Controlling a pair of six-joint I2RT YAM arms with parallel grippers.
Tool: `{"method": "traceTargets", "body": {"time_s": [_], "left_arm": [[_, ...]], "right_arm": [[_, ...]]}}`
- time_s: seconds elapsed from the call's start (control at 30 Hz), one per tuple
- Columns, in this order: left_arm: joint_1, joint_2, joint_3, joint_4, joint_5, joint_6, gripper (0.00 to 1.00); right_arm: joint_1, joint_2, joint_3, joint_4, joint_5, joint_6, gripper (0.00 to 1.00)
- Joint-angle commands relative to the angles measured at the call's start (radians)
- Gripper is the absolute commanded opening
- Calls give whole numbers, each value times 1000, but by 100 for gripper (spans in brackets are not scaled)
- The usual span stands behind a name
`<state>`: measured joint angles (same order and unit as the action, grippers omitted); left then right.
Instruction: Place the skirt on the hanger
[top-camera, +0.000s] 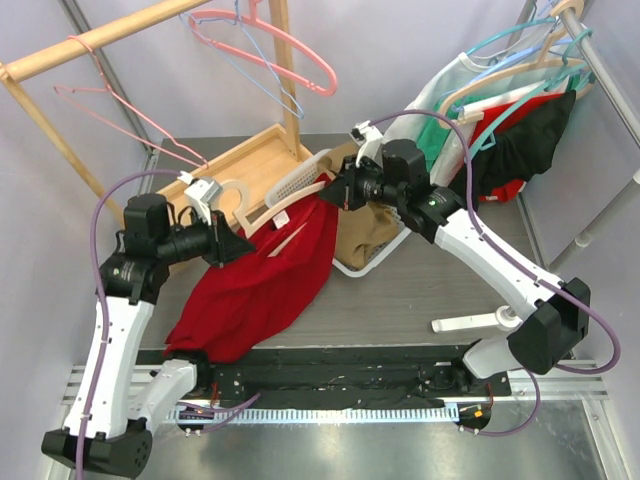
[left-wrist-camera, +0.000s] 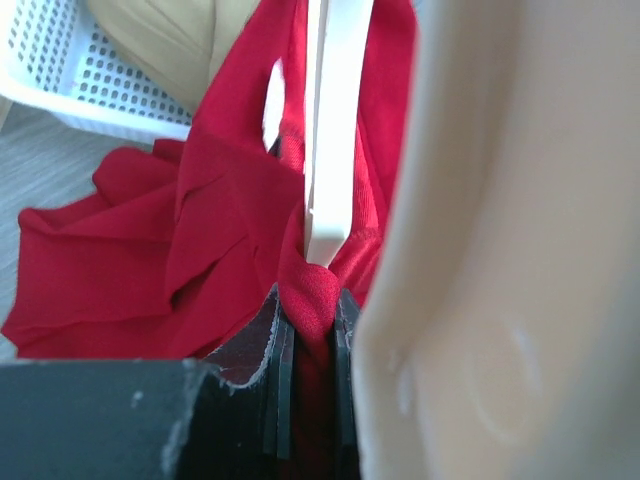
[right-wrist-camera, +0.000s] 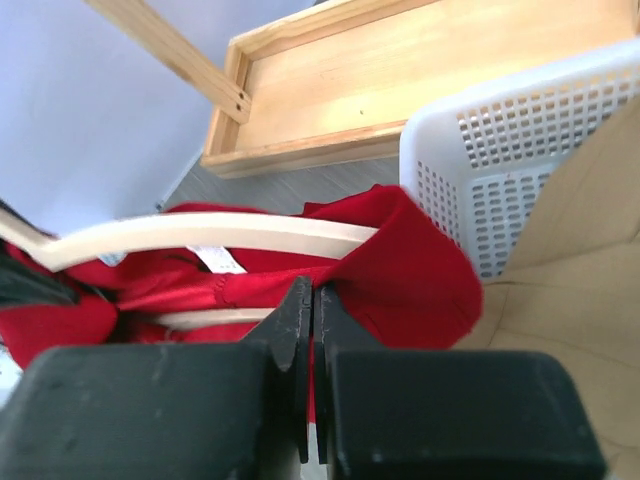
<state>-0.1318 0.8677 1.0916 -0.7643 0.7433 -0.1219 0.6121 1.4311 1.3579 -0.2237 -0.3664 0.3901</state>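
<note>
Right now my left end effector (left-wrist-camera: 310, 325) is almost closed, pinching a fold of the skirt (top-camera: 262, 285) just below one tip of the hanger (left-wrist-camera: 335, 120). My right end effector (right-wrist-camera: 310, 315) is fully closed on the skirt's edge near the hanger's other side, close to the basket (right-wrist-camera: 520, 150). The skirt's top is held up between the two pinches, and the hanger seems to lie in its opening. The rest of the skirt trails down onto the counter (top-camera: 420, 300).

I judge the step in hand to be seating the waistband over both hanger ends. To do it well, I should draw the two pinches apart evenly so the band goes taut along the hanger. Then I should ease each side down over its tip, one at a time, without letting the hanger twist. Cloth this thin will likely slip and bunch, so small moves are wise. I cannot tell whether the far tip is already inside the waistband.
</note>
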Motion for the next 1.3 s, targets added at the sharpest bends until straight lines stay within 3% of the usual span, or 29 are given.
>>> {"method": "traceTargets", "body": {"time_s": [0.0, 0.17, 0.63, 0.77, 1.0, 1.1, 1.17, 1.27], "left_arm": [[-22, 105, 93, 57, 64, 13, 0], [-38, 203, 177, 66, 108, 47, 0], [-49, 384, 519, 85, 205, 83, 0], [-49, 360, 472, 69, 278, 111, 0], [-49, 229, 217, 63, 315, 153, 0], [-49, 182, 160, 46, 329, 176, 0], [-49, 159, 131, 30, 347, 195, 0], [-49, 142, 96, 16, 406, 208, 0]], "right_arm": [[148, -38, 125, 86, -232, -131, 1], [258, -21, 158, 44, -264, -200, 1], [299, -12, 294, -66, -321, -277, 1], [301, -21, 270, -113, -278, -292, 1], [282, -170, 48, -209, -80, -332, 4], [270, -195, 30, -294, -101, -350, 21], [270, -198, 76, -391, -137, -385, 47], [270, -192, 171, -515, -154, -447, 66]]}}
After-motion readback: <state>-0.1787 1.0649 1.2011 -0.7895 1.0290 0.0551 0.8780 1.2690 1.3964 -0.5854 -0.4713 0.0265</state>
